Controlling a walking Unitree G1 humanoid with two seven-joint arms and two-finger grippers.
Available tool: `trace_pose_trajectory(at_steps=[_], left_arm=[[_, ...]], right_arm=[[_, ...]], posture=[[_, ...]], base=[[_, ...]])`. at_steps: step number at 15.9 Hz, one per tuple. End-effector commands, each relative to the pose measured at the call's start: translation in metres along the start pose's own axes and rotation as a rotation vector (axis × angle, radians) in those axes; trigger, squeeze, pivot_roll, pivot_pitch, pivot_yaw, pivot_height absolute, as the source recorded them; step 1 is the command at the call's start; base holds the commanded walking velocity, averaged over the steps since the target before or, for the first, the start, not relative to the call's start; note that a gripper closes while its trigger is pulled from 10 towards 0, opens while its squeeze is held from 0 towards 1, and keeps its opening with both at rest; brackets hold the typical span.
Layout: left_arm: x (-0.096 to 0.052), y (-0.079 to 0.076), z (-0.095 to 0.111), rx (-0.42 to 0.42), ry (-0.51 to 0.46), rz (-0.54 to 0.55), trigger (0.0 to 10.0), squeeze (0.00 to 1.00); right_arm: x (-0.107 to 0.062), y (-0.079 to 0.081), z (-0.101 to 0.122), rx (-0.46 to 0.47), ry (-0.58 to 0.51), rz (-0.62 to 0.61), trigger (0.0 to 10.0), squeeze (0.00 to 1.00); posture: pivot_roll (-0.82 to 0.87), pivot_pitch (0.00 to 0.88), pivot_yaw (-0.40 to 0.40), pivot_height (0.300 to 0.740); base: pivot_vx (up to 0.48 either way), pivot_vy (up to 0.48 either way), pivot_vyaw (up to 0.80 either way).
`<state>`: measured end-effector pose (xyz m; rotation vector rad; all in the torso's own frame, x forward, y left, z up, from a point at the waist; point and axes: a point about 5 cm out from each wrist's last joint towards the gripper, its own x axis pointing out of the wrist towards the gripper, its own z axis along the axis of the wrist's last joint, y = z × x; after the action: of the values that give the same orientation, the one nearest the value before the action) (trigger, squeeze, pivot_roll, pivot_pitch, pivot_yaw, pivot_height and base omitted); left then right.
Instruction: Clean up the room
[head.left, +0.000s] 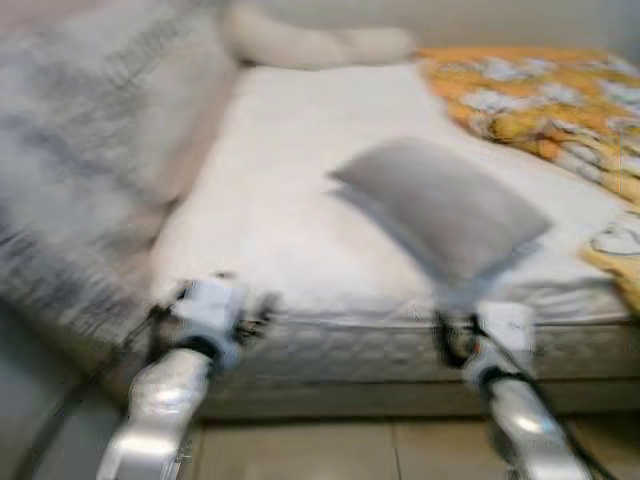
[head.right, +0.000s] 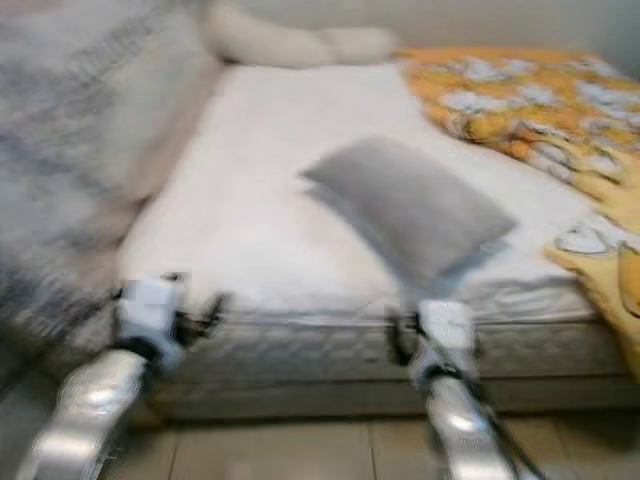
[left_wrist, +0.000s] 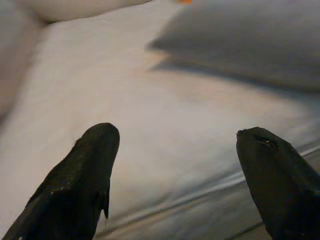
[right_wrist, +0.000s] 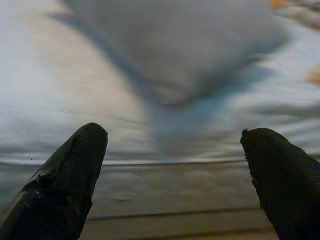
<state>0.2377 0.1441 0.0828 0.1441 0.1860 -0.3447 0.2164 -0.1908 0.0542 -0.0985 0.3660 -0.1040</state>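
Observation:
A grey pillow (head.left: 445, 210) lies tilted on the white mattress (head.left: 290, 200), near its front edge. My right gripper (right_wrist: 175, 170) is open just before the mattress edge, facing the pillow (right_wrist: 180, 45). My left gripper (left_wrist: 175, 170) is open too, held at the front left corner of the bed, with the pillow (left_wrist: 250, 40) off to one side. Both silver arms (head.left: 165, 400) reach up from below toward the bed. The picture is blurred.
A grey and pink blanket (head.left: 90, 170) hangs over the bed's left side. An orange flowered quilt (head.left: 545, 100) covers the far right. A long white bolster (head.left: 310, 45) lies at the head. Tiled floor (head.left: 340, 450) runs before the bed.

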Motion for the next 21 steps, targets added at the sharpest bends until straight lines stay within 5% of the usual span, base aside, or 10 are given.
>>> trace_pose_trajectory(at_steps=[1, 5, 10, 21], left_arm=[[-0.005, 0.013, -0.002, 0.017, 0.009, 0.041, 10.0, 0.0], [-0.004, 0.013, -0.001, 0.018, 0.007, 0.048, 10.0, 0.0], [-0.002, 0.015, 0.003, 0.018, -0.004, 0.06, 10.0, 0.0], [0.003, 0.019, 0.009, 0.007, -0.023, 0.089, 10.0, 0.0]], right_arm=[[0.001, 0.009, 0.006, 0.006, -0.026, 0.024, 10.0, 0.0], [0.003, 0.01, 0.01, -0.003, -0.045, 0.039, 10.0, 0.0], [0.012, 0.008, 0.023, 0.039, -0.108, 0.08, 10.0, 0.0], [0.018, 0.004, 0.027, -0.048, -0.131, 0.072, 10.0, 0.0]], posture=[[0.0, 0.0, 0.014, 0.74], [-0.01, 0.0, 0.014, 0.74], [-0.01, 0.0, 0.021, 0.74], [0.01, 0.0, 0.015, 0.74]], base=[[0.281, 0.0, -0.77], [0.281, 0.0, -0.68], [0.282, 0.0, 0.0], [0.299, 0.0, 0.18]])
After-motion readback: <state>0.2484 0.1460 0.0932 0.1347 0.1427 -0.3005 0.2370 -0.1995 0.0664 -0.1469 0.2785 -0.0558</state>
